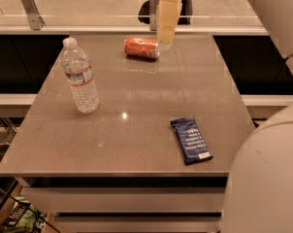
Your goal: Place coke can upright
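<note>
Well back on the table (137, 144), a little left of its midline, the can (142, 48) lies on its side. Its long axis runs left to right, and one silver end faces right. Its orange-red wall rests on the grey-brown top, with a faint reflection just below.

In the view, just beside the can's right end hangs the gripper (166, 35), a pale yellow, upright form reaching down from the top edge of the view. Whether its lower tip and the can touch cannot be told, nor can how far the gripper is parted. The can lies on the table, not in its hold.

Left of the can and nearer the camera stands a bottle (80, 76). It is upright and clear, with a white cap and a label bearing a red stripe, and is well apart from the can. Toward the front right corner a dark blue bar (190, 140) lies flat at a slant, apart from everything else.

Behind the table runs a pale ledge (88, 13), with a metal bracket (30, 6) at far left. A white rounded shell (268, 178) of the robot fills the lower right corner, and the white arm (277, 13) crosses the upper right.
</note>
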`<state>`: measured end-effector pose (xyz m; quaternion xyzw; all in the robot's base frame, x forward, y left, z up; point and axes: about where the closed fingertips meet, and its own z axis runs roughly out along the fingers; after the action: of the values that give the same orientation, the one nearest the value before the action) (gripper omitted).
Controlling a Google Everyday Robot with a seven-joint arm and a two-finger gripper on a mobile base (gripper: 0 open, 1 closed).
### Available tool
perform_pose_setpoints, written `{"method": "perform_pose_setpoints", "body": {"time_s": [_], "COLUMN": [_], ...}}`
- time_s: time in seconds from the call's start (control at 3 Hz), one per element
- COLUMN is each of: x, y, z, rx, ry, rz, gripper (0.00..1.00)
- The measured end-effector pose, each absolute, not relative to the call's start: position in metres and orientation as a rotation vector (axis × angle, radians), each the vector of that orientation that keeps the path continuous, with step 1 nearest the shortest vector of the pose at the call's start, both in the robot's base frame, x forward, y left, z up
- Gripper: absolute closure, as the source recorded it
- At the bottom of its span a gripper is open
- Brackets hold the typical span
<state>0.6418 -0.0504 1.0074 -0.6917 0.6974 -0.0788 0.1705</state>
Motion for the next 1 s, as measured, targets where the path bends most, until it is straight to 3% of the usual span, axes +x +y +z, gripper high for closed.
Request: {"method": "perform_pose_setpoints", "body": {"time_s": [1.0], "x": [0.704], "y": [-0.028], "z": [0.985], "rx": [-2.000], "ry": [1.944], "rz": [-0.170], "gripper": [0.00]}}
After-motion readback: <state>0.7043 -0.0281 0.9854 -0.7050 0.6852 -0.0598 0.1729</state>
